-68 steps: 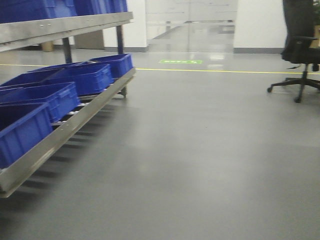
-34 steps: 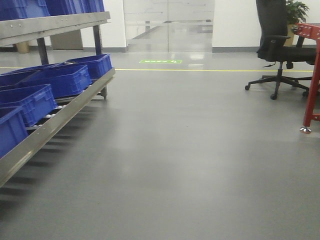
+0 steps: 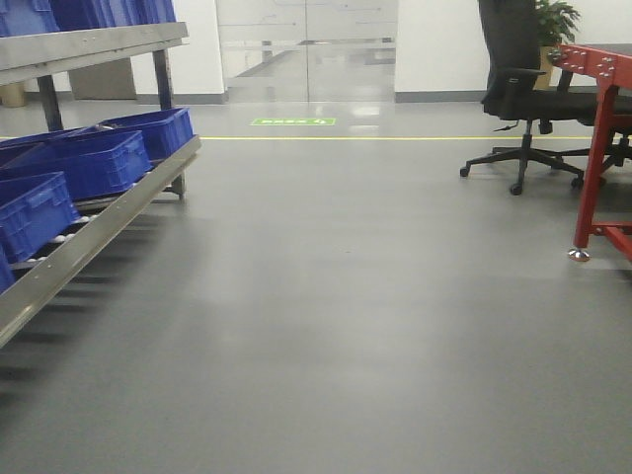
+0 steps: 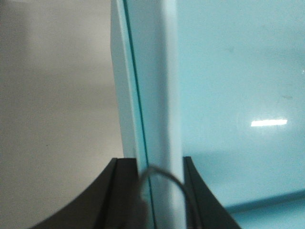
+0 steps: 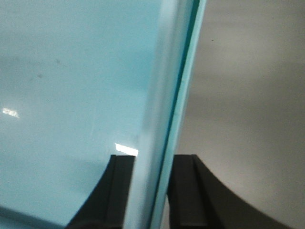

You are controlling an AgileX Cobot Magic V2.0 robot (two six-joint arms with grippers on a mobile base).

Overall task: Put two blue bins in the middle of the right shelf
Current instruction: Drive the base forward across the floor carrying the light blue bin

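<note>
My left gripper and right gripper each sit clamped on a pale bin wall; I judge it mid-carry; red frame ahead right; shelving not yet done.

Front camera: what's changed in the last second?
The view swung right: the rack and its dark blue bins slid toward the left edge, the office chair shifted left, a red frame entered at right. Nothing there moved by itself. Wrist views have no earlier picture; left gripper and right gripper clamp the light blue bin.

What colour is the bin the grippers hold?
Pale sky blue. The bin shows best in the left wrist view.
</note>
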